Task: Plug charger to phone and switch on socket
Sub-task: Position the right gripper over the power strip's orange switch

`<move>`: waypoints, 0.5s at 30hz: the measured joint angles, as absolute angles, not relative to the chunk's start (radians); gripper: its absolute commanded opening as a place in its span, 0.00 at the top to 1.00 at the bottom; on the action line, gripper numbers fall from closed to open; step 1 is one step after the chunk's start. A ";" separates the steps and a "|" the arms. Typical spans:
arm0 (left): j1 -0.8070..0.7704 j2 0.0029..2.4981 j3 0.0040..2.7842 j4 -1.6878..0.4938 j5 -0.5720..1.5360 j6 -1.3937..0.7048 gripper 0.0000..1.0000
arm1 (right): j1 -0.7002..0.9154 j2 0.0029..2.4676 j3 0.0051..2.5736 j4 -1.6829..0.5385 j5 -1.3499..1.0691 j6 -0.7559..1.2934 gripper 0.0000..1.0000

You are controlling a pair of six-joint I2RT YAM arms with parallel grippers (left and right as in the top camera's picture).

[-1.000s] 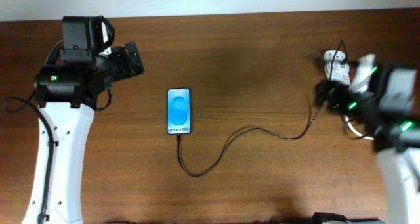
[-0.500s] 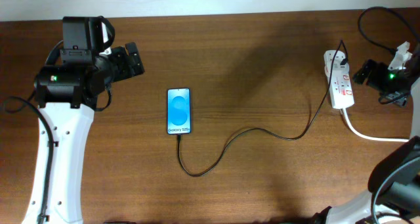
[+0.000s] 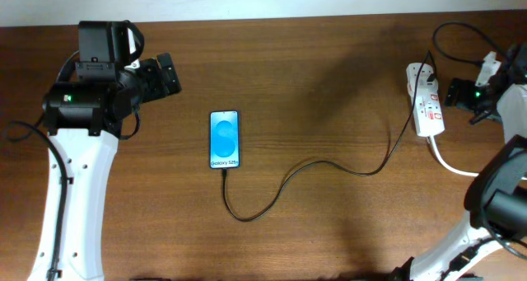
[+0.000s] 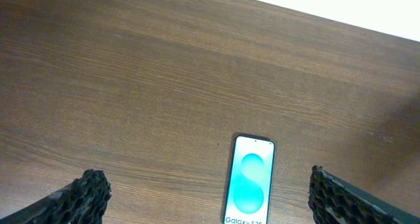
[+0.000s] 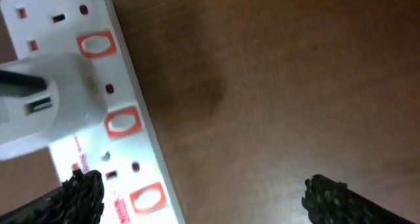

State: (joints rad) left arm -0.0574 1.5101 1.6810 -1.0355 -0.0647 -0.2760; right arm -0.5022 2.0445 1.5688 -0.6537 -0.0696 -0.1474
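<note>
One charger (image 3: 321, 161) — tip at phone (image 3: 224, 139).

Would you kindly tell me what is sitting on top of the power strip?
A white adapter is plugged into the power strip, with the black cable leaving it. Red switches show beside it; the outlet under the adapter is covered.

Even light; blurred right-wrist view.
</note>
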 measured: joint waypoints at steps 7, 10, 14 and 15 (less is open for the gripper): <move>-0.057 1.510 1.681 -1.036 -0.065 -0.276 0.01 | -0.430 2.066 1.569 -0.615 0.046 -0.108 0.00; -0.057 1.510 1.681 -1.036 -0.065 -0.276 0.01 | -0.431 2.066 1.569 -0.616 0.084 -0.044 0.00; -0.057 1.510 1.681 -1.036 -0.065 -0.276 0.01 | -0.431 2.066 1.569 -0.619 0.120 0.046 0.00; -0.057 1.510 1.681 -1.036 -0.065 -0.276 0.01 | -0.431 2.066 1.569 -0.619 0.125 0.065 0.02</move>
